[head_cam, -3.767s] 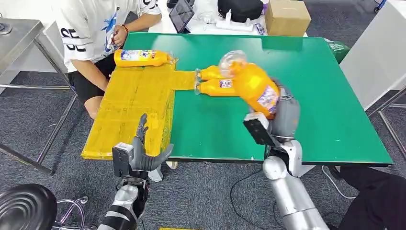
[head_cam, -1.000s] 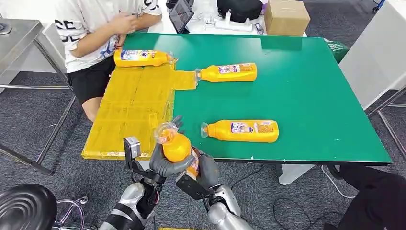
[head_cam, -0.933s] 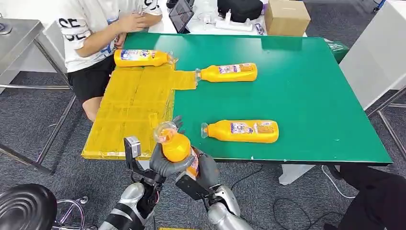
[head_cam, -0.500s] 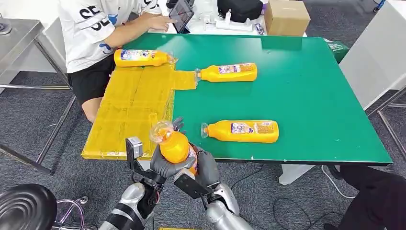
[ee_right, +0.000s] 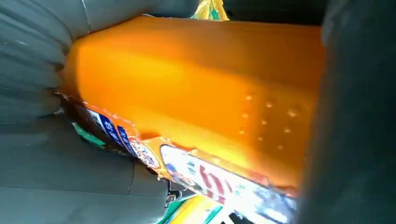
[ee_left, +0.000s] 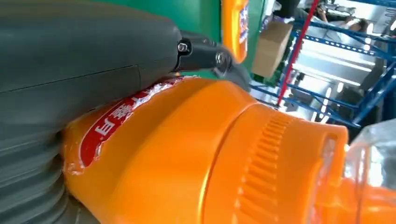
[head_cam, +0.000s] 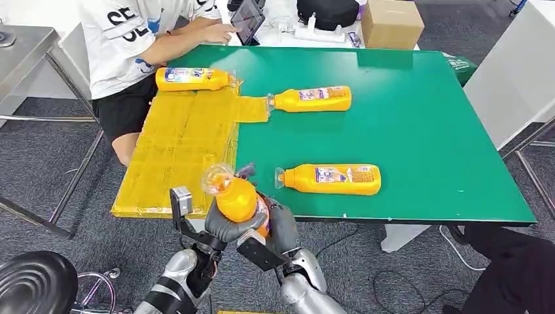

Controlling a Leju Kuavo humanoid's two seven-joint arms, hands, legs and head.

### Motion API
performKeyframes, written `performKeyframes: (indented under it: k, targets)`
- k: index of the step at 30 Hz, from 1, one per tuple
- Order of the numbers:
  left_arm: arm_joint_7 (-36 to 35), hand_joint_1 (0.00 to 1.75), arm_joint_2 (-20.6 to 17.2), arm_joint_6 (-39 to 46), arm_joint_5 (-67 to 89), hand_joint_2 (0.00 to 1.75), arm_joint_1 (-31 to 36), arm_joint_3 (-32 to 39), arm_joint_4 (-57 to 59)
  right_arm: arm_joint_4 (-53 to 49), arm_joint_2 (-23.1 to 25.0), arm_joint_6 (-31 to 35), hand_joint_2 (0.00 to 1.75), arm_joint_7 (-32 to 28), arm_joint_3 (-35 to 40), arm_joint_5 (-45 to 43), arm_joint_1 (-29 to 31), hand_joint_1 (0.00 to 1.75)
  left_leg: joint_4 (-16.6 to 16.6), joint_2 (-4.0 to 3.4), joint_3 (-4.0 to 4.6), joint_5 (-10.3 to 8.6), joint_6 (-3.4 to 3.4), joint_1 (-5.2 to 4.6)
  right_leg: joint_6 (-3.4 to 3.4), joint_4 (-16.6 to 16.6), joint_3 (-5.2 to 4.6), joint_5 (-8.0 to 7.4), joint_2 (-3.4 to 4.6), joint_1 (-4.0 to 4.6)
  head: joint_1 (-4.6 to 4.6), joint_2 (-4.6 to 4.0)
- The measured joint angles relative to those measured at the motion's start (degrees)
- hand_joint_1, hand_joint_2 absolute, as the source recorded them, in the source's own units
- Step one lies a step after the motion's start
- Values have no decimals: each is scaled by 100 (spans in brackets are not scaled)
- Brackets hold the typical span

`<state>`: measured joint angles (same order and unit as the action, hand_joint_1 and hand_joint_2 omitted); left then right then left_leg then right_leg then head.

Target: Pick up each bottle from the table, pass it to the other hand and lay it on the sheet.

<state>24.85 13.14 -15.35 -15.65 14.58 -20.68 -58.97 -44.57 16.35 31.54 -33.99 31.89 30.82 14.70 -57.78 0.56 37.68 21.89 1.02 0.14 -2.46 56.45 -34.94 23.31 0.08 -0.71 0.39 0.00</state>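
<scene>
Both hands hold one orange bottle point(head_cam: 237, 200) upright at the table's front edge, its clear cap point(head_cam: 215, 176) tilted toward the yellow sheet point(head_cam: 177, 140). My left hand point(head_cam: 224, 226) wraps the bottle from the sheet side, and my right hand point(head_cam: 280, 222) grips its labelled side. The left wrist view shows the bottle point(ee_left: 187, 154) against my left hand point(ee_left: 70, 60). In the right wrist view the bottle point(ee_right: 201, 93) lies in my right hand point(ee_right: 42, 154). Two more orange bottles point(head_cam: 330, 178) point(head_cam: 311, 99) lie on the green table point(head_cam: 432, 131). Another bottle point(head_cam: 193, 78) lies at the sheet's far end.
A person point(head_cam: 137, 39) in a white shirt sits at the table's far left corner, one hand on a tablet point(head_cam: 247, 16). A cardboard box point(head_cam: 391, 23) and a dark bag point(head_cam: 327, 12) stand behind the table. A black stool point(head_cam: 36, 281) is at my lower left.
The bottle went from my right hand over the table to the front edge, where both hands now hold it. In the last second it tilted slightly toward the sheet. The person reached to the tablet.
</scene>
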Motion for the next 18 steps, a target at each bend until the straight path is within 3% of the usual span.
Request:
performKeyframes:
  k: [18]
  targets:
    - [-15,175,-68,-808,-839,175,-80,149,-55,13,31,-22,175,-87,57,66,36,175,0,0,0,0,0,0,0,0,0,0,0,0,2,0]
